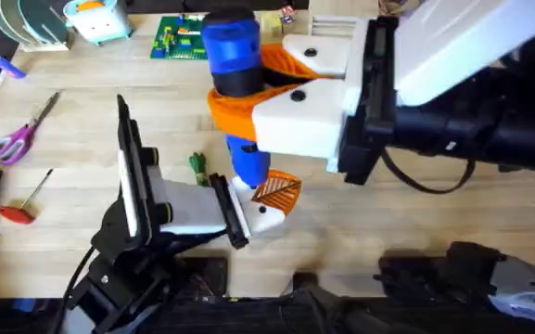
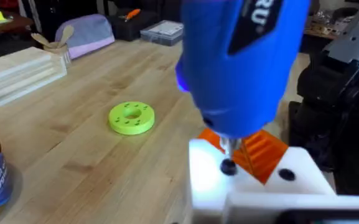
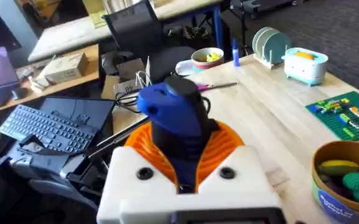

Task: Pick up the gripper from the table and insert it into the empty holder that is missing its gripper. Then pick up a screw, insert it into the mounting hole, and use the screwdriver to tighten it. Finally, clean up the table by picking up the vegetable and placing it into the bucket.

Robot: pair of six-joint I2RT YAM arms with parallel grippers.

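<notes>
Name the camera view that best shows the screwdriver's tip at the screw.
Left wrist: the blue screwdriver's metal tip meets the dark screw on the white holder. Overhead shows its body, tip unclear. Right wrist shows its rear end.

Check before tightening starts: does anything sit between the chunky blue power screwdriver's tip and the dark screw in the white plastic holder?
Nothing visible: the chunky blue power screwdriver has its metal bit right over the dark screw in the white plastic holder.

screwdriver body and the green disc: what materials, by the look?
Screwdriver: likely moulded plastic, glossy blue with soft highlights; thin bit at its tip looks like metal. Green disc: probably plastic, matte lime, with small holes in its face; possibly 3D-printed, can't confirm.
</notes>
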